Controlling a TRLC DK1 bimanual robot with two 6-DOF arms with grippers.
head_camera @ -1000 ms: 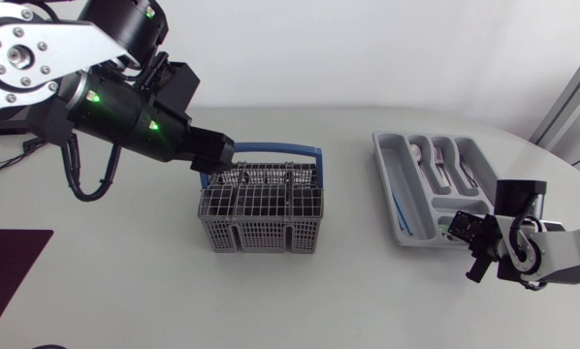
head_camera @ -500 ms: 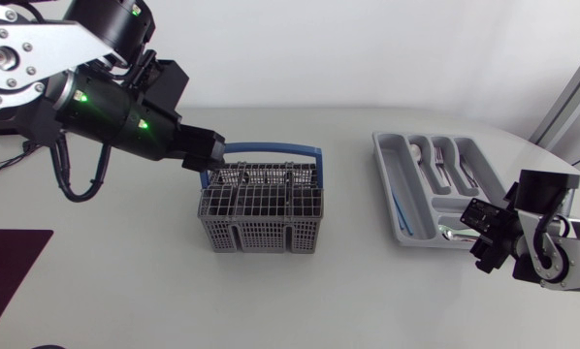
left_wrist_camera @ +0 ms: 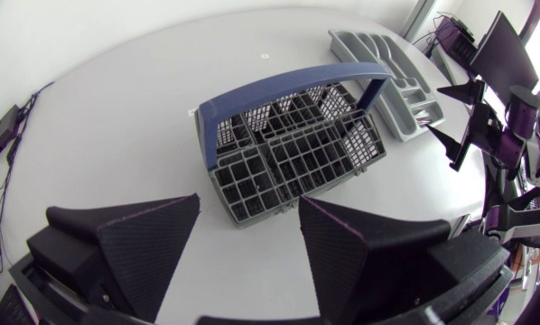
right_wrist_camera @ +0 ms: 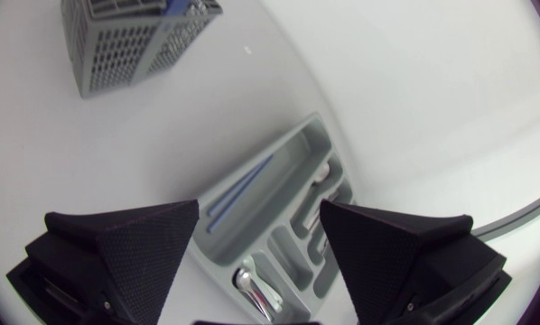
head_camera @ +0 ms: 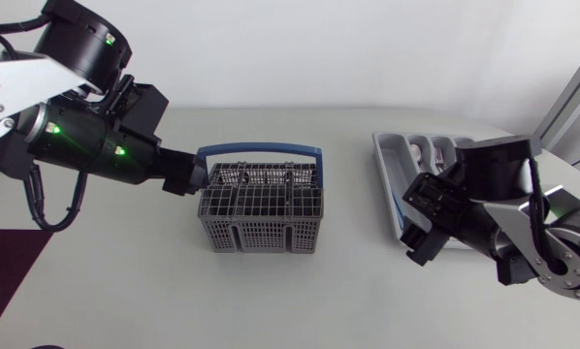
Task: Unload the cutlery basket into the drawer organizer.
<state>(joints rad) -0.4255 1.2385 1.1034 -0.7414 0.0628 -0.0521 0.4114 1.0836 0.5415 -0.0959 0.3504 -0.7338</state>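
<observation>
1. White tabletop (head_camera: 300,301) carries everything; the cutlery basket (head_camera: 261,208) stands mid-surface, its blue handle upright.
2. Drawer organizer (head_camera: 388,160) lies well to the basket's right, with silver cutlery (right_wrist_camera: 252,287) in its slots.
3. Left claw (left_wrist_camera: 249,200) hangs just beside the basket's left end, fingers wide and empty.
4. Right claw (right_wrist_camera: 260,205), far right of the basket over the organizer, is spread wide and empty too.
5. Judged step: between picks. Next, a claw must drop into a basket compartment; whether pieces remain there I cannot tell.
</observation>
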